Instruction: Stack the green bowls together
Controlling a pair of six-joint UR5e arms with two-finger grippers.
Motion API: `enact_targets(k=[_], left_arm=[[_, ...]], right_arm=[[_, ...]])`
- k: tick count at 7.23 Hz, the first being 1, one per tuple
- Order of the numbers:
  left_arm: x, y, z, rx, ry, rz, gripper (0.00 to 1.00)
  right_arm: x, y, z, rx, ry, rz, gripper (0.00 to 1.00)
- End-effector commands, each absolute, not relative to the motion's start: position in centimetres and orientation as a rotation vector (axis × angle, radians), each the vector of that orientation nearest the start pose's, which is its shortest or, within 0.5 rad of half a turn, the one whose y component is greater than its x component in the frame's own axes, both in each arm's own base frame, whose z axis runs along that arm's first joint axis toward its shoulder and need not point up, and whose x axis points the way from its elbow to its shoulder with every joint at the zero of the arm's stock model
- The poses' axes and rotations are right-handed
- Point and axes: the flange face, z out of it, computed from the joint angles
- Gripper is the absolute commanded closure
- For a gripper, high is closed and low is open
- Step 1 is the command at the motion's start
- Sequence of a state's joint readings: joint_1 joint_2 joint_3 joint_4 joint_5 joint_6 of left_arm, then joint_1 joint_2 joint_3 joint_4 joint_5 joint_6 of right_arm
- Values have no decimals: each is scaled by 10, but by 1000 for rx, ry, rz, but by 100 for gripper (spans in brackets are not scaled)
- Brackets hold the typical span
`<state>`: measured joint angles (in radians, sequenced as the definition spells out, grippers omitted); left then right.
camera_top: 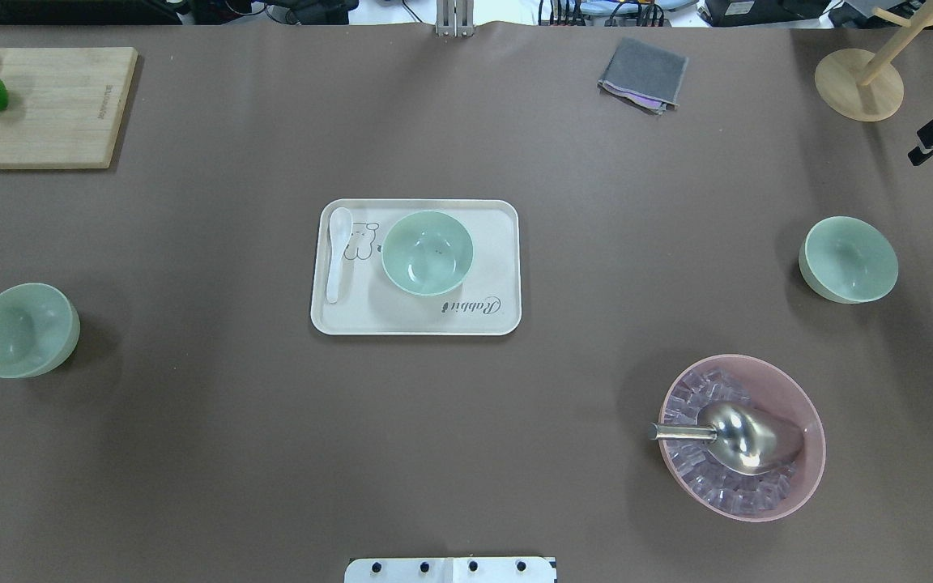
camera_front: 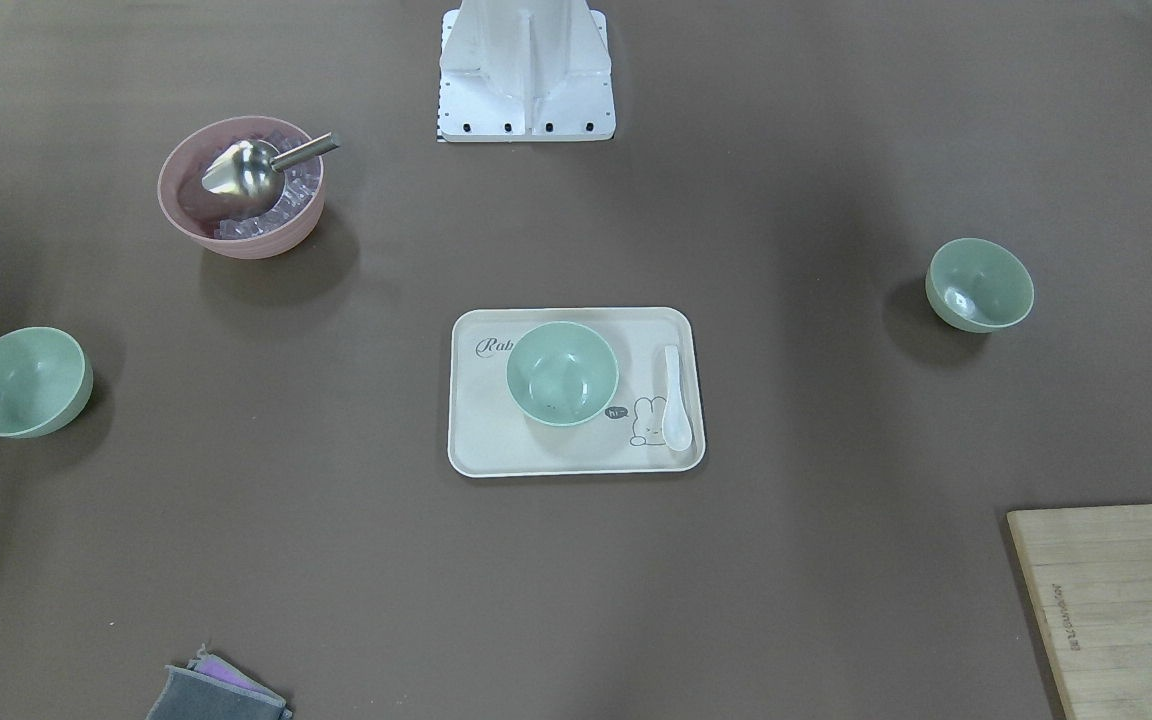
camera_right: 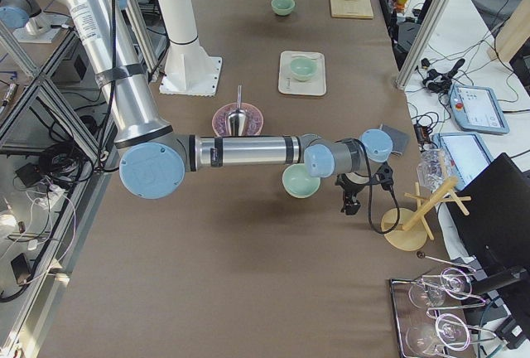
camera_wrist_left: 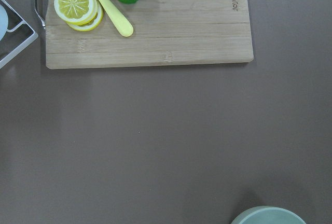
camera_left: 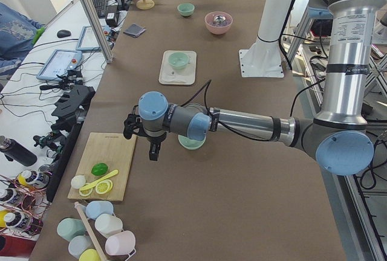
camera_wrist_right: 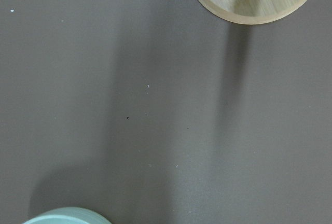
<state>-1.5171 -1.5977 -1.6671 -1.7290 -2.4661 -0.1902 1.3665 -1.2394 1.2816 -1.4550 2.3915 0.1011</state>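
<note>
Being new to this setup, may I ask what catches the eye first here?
Three green bowls stand far apart: the middle bowl on the cream tray at centre, the left bowl and the right bowl far out to either side. The pink bowl of clear cubes holds a metal scoop, on the robot's right.

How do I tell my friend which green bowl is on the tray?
Look at the middle of the brown table for the cream tray. The green bowl sits on it, beside a white spoon. The left-side bowl and right-side bowl stand on bare table.
</note>
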Motion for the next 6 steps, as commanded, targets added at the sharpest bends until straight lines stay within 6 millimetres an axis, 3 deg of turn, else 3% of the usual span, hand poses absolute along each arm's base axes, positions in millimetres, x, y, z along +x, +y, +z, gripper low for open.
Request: enact_targets(k=[1, 4, 6], left_arm=[[-27, -519, 571, 144, 931, -2, 2], [-26, -516, 583, 128, 925, -9, 2], [-26, -522, 579, 104, 928, -69, 2]], right_arm=[[-68, -639, 596, 30, -834, -161, 0], [-59, -640, 594, 44, -824, -151, 0], [-52, -638, 599, 80, -791, -153, 0]])
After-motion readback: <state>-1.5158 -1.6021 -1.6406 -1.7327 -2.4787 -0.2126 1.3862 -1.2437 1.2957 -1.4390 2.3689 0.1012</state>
